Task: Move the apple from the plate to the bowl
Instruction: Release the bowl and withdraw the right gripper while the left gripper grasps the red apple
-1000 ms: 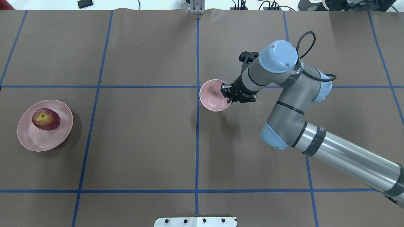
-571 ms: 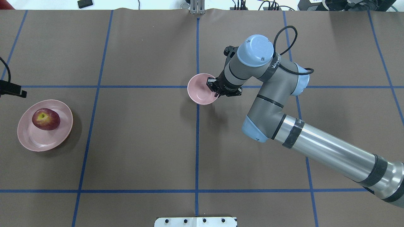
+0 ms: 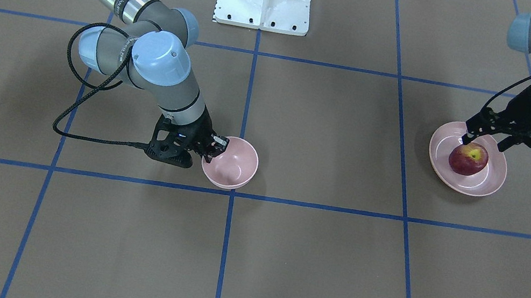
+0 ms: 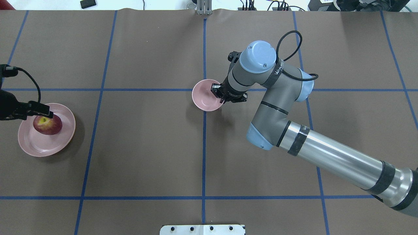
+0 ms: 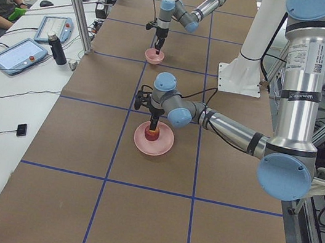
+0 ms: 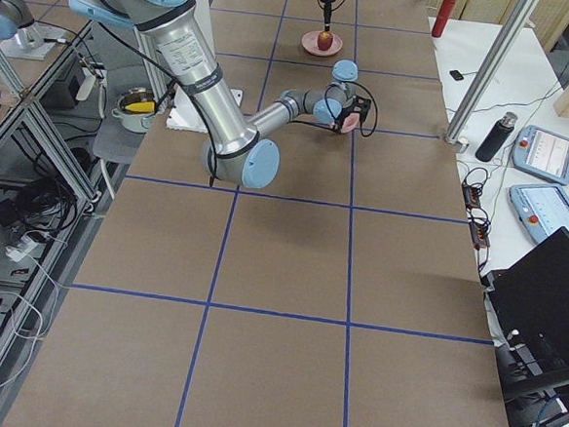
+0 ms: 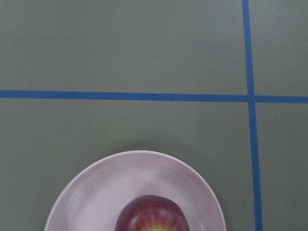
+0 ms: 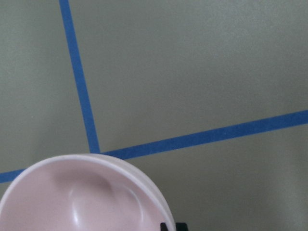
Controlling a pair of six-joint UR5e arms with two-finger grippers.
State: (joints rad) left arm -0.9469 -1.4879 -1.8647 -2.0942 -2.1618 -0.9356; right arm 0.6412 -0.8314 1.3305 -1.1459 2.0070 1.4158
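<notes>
The dark red apple point(image 4: 47, 124) lies on the wide pink plate point(image 4: 39, 145) at the table's left end. My left gripper point(image 4: 45, 114) hangs just above the apple. In the front-facing view its fingers point(image 3: 467, 134) are spread open over the apple point(image 3: 468, 158) on the plate point(image 3: 490, 180) and do not touch it. My right gripper point(image 4: 218, 94) is shut on the right rim of the small pink bowl point(image 4: 204, 99) at the table's centre line. The front-facing view also shows that gripper point(image 3: 216, 144) and the bowl point(image 3: 235, 168). I cannot tell if the bowl is lifted.
Blue tape lines divide the brown table. The white robot base plate point(image 4: 202, 229) sits at the near edge. A side bench with tablets point(image 5: 17, 55) and a dark bottle point(image 5: 56, 49) runs along the far edge of the table.
My right gripper has carried the bowl leftward to the centre line. My left arm has come in from the left edge and now hangs over the apple.
</notes>
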